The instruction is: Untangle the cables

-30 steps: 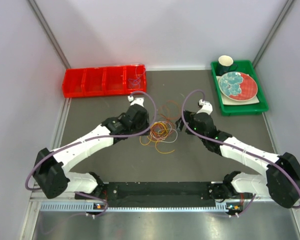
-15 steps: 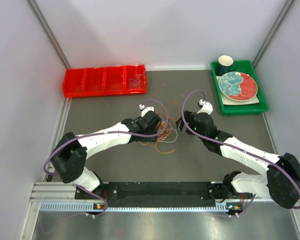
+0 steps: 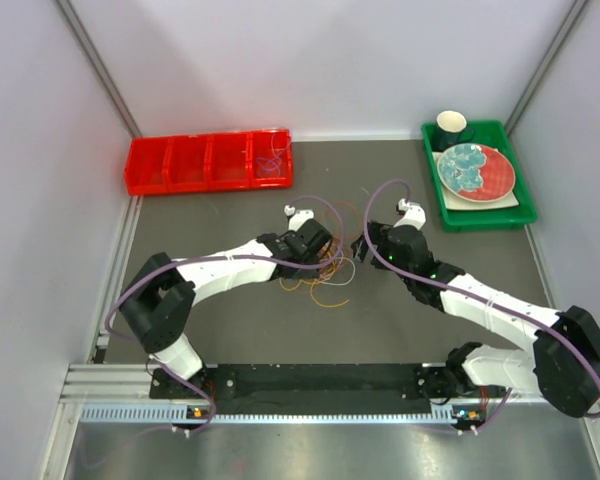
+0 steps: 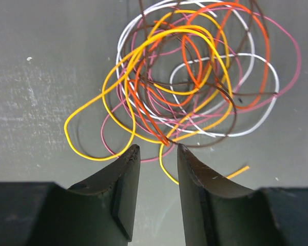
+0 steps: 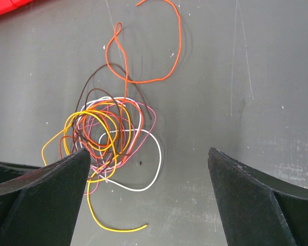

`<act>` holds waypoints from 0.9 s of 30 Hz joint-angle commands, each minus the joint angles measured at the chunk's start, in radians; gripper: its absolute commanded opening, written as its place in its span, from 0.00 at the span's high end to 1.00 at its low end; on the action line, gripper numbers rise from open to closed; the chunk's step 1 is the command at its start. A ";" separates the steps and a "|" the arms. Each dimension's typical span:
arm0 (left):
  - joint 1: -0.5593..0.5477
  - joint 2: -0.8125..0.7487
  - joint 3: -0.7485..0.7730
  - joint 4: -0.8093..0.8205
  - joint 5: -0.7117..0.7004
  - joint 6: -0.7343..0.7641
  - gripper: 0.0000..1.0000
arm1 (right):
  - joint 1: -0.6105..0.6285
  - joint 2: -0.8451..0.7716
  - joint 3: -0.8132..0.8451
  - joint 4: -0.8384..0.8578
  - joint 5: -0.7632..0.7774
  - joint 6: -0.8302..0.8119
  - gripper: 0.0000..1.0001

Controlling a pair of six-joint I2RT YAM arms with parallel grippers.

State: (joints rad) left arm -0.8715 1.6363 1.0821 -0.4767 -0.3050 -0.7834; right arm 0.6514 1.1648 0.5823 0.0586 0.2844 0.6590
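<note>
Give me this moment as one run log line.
cables: tangled | left end effector: narrowly open, tips at their edge | right end effector: wide open, holding nothing

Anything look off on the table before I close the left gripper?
Nothing spilled or damaged. The cables are one knotted pile just ahead of the left gripper; one red-orange loop trails out of its far side. A few thin wires lie in the right-end compartment of the red bin.
</note>
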 commanded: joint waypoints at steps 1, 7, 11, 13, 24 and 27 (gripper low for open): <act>-0.003 0.025 0.048 0.027 -0.065 -0.013 0.61 | 0.002 -0.014 0.004 0.012 0.004 0.008 0.05; -0.003 0.074 0.091 -0.005 -0.109 -0.025 0.64 | 0.002 -0.011 0.004 0.012 0.004 0.010 0.04; -0.003 0.088 0.093 0.003 -0.118 -0.023 0.66 | 0.002 -0.008 0.007 0.012 0.002 0.010 0.04; -0.003 0.092 0.091 0.003 -0.121 -0.023 0.67 | 0.002 -0.007 0.007 0.012 0.002 0.008 0.05; -0.003 0.109 0.120 -0.016 -0.154 -0.016 1.00 | 0.002 0.004 0.016 0.009 -0.001 0.007 0.05; -0.006 0.086 0.188 -0.086 -0.157 -0.002 1.00 | 0.002 0.006 0.017 0.007 -0.001 0.007 0.05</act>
State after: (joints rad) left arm -0.8715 1.7378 1.1637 -0.5087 -0.4316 -0.7940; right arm 0.6514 1.1660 0.5823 0.0582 0.2836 0.6590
